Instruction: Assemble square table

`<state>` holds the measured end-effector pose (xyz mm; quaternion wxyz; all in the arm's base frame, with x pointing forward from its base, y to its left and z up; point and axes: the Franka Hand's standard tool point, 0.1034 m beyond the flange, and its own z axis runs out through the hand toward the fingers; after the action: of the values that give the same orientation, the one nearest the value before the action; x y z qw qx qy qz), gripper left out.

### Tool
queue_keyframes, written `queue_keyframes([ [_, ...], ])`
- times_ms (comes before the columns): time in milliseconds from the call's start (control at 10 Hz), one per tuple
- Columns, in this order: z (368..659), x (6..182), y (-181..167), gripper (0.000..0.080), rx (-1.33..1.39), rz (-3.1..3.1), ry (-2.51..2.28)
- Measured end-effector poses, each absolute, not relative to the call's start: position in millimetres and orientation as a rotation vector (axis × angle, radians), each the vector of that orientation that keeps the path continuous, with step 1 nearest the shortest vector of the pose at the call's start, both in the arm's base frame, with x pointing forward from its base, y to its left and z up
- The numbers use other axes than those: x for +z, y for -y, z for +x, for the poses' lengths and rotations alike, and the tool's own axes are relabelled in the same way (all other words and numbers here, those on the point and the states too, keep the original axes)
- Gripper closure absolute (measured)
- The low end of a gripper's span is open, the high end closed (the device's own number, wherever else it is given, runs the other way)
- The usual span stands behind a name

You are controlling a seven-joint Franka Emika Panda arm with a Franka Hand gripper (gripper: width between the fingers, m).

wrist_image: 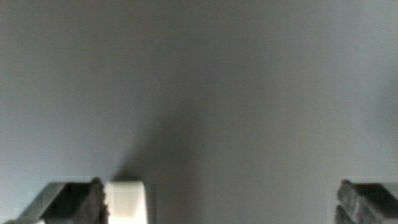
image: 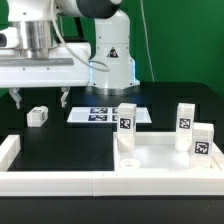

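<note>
Evidently well along. Exterior view: square tabletop lies rim-up near the border rail, on that view's right. Three legs stand upright in it: one at the rear corner toward the exterior view's left, two toward the right. Fourth leg lies loose on the black table, below the gripper, whose jaws stand apart and empty. Marker board behind. Wrist view: fingers spread wide; loose leg's white edge just beside one. Left: fetch and fit that leg.
</note>
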<state>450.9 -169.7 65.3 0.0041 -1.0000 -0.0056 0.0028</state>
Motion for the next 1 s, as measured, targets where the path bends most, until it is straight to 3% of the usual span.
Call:
queue_keyframes([
  [300, 397.9, 35.3, 211.3, 0.0151, 0.488, -3.098, 0.024],
  [1000, 383.2, 23.1, 211.4, 0.0151, 1.199, -2.848, -0.090],
])
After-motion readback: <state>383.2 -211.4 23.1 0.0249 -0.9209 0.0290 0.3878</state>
